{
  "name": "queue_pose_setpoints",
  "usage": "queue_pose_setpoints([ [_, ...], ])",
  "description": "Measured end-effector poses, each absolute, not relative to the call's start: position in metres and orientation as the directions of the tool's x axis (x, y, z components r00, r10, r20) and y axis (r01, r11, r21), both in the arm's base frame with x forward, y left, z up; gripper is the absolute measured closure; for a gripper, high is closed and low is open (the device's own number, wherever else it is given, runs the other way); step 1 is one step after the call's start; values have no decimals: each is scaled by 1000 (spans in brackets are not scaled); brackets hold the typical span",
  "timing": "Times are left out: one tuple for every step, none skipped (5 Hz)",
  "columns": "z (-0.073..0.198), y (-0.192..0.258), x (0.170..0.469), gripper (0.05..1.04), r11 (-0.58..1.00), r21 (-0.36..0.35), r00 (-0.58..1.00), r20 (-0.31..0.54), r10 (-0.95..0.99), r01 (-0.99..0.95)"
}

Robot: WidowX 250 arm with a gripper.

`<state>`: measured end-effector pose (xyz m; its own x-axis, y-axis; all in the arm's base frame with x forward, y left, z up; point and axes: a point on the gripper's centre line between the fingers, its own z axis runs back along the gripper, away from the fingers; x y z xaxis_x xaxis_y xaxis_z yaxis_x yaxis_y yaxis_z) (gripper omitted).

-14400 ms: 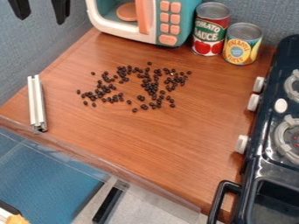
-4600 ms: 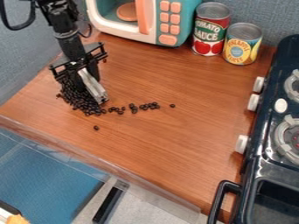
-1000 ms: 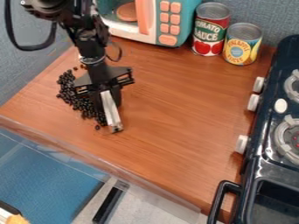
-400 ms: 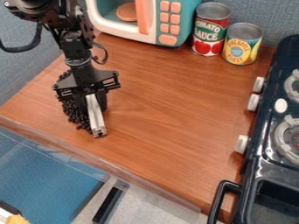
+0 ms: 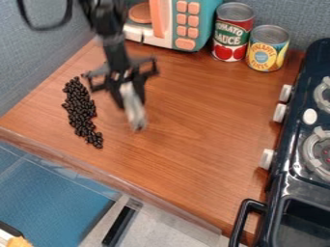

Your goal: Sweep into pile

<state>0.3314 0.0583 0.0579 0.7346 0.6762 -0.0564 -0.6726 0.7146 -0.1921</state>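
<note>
while the dark beans [image 5: 80, 111] lie in a long, narrow heap towards the camera's left on the surface [image 5: 193, 125], here's your tool [image 5: 127, 93], clamped on the pale bar [image 5: 134, 108], apart from them on the camera's right! whether the bar touches down is hard to tell. heap and bar slant nearly alike, so a leftward push should catch the flank broadside; watch the upper end, likeliest to slip past you!

Arm [image 5: 116, 48] and pale bar [image 5: 132, 106] blurred; toy microwave [image 5: 201, 18] partly hidden behind the arm; stove [image 5: 293, 179] cut off at right.
</note>
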Motion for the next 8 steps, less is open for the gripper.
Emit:
queue_pose_setpoints([
  [53, 67, 357, 695, 680, -178, 697, -56, 715, -711],
  [19, 90, 384, 695, 593, -127, 603, -63, 796, -795],
  [11, 115, 408, 695, 479, -132, 488, -52, 871, -868],
  [11, 127, 420, 695, 425, -146, 435, -46, 899, -893],
  [11, 136, 429, 695, 391, -159, 403, -50, 914, -907],
  [11, 145, 430, 695, 354, -166, 366, -48, 929, -921],
  [8, 160, 420, 695, 306, -166, 317, -44, 947, -937],
  [8, 179, 397, 695, 257, -166, 267, -43, 963, -952],
])
